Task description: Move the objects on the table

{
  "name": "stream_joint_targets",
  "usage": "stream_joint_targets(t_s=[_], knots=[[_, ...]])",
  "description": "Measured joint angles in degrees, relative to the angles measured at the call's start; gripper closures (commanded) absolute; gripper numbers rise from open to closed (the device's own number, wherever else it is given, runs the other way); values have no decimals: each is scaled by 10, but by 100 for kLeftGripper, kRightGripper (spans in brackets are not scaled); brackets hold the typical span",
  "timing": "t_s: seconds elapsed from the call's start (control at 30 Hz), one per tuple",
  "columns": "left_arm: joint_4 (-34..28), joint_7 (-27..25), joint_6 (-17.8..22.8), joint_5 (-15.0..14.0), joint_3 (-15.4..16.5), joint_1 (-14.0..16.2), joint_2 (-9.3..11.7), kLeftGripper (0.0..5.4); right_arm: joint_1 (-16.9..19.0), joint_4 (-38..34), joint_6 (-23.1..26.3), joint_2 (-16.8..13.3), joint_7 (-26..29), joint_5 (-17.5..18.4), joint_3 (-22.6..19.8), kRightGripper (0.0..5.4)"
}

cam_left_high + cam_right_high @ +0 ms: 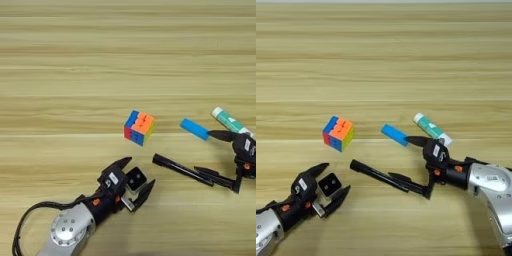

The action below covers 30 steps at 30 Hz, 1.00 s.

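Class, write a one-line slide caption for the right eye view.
Both grippers open: left gripper straddles small black cube; right gripper at pen's back end.

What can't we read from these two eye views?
- Glue stick: lower end hidden behind the right pincer in the left eye view.
- Right arm: cut off by the left eye view's right edge.
- Small black cube: whether the open left pincer touches it cannot be told.
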Motion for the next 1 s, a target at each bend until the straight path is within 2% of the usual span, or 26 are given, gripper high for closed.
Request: stream_joint_targets(t_s=[0.1,0.23,0.3,0.43,0.93,1.0], knots=[[-8,-1,9,1,0,6,4,184,0,0,0,0,0,0,0,0],[-27,-10,14,1,5,19,27,224,0,0,0,0,-1,0,0,0],[-30,-11,19,1,9,20,30,264,0,0,0,2,-1,0,0,0],[-34,-13,21,1,11,21,37,297,-1,0,0,3,-1,0,0,0],[-40,-12,23,0,13,25,42,300,-4,0,0,5,-12,0,0,0],[-27,6,24,0,31,13,30,300,-4,0,0,6,-12,0,0,0]])
